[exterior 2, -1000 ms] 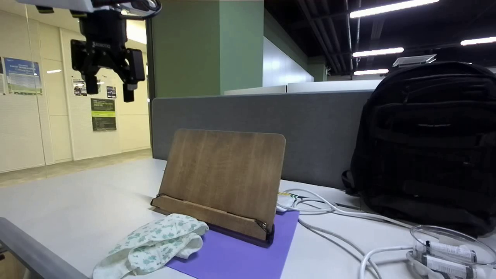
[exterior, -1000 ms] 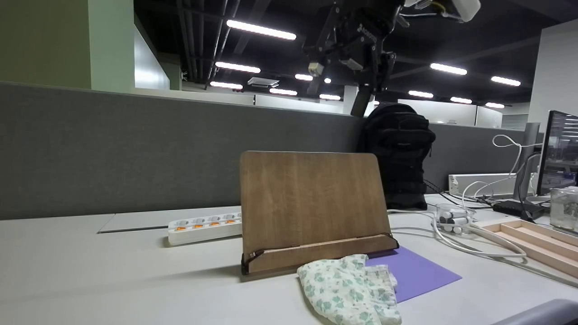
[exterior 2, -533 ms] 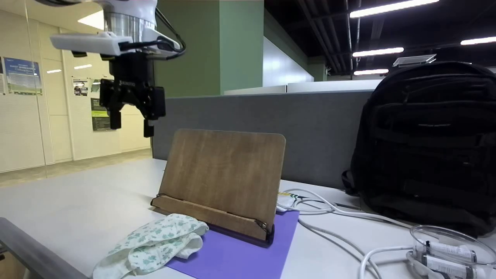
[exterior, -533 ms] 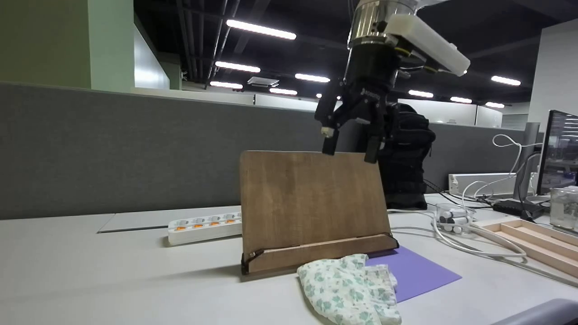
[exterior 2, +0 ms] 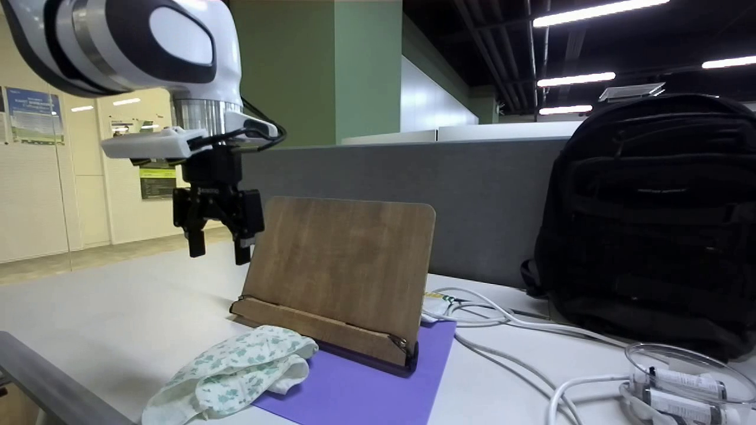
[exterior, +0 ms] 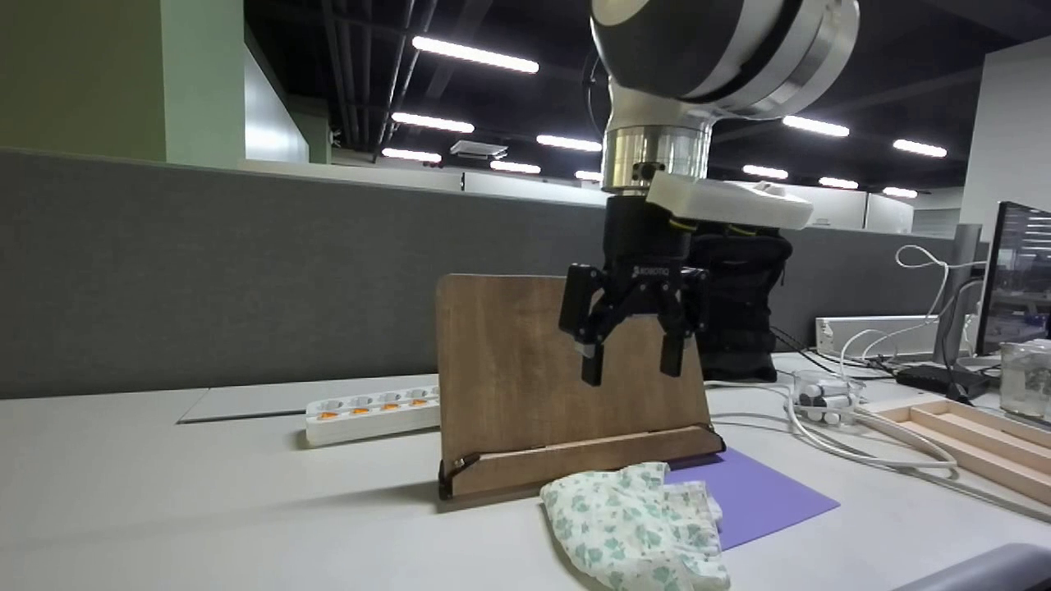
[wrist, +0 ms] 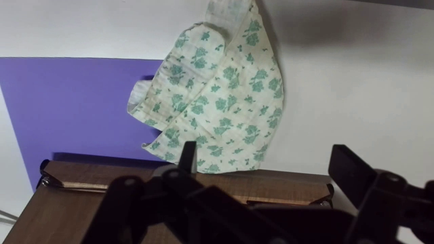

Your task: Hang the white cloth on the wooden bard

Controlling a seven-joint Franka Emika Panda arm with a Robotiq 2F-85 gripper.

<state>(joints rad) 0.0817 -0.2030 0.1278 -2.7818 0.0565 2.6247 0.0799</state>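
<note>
The white cloth with green flower prints [exterior: 628, 525] lies crumpled on the table in front of the wooden board [exterior: 509, 361], partly on a purple sheet. It also shows in an exterior view [exterior 2: 248, 366] and in the wrist view [wrist: 230, 101]. The board stands tilted back on its stand, with a ledge along its lower edge; it shows in an exterior view [exterior 2: 348, 260] too. My gripper [exterior: 631, 368] is open and empty, pointing down above the cloth and in front of the board. In the wrist view its jaws [wrist: 264, 157] stand wide apart, with the cloth beyond them.
The purple sheet [exterior 2: 366, 389] lies under the board's stand. A white power strip [exterior: 369, 414] is beside the board. A black backpack [exterior 2: 649, 236] leans by the grey partition [exterior: 246, 287]. White cables [exterior 2: 502, 321], a clear dish [exterior 2: 691, 378] and a wooden tray [exterior: 977, 435] are also around.
My gripper has come down from high above to the level of the board's face, turning more upright, and has stayed open. The cloth and the board have not moved.
</note>
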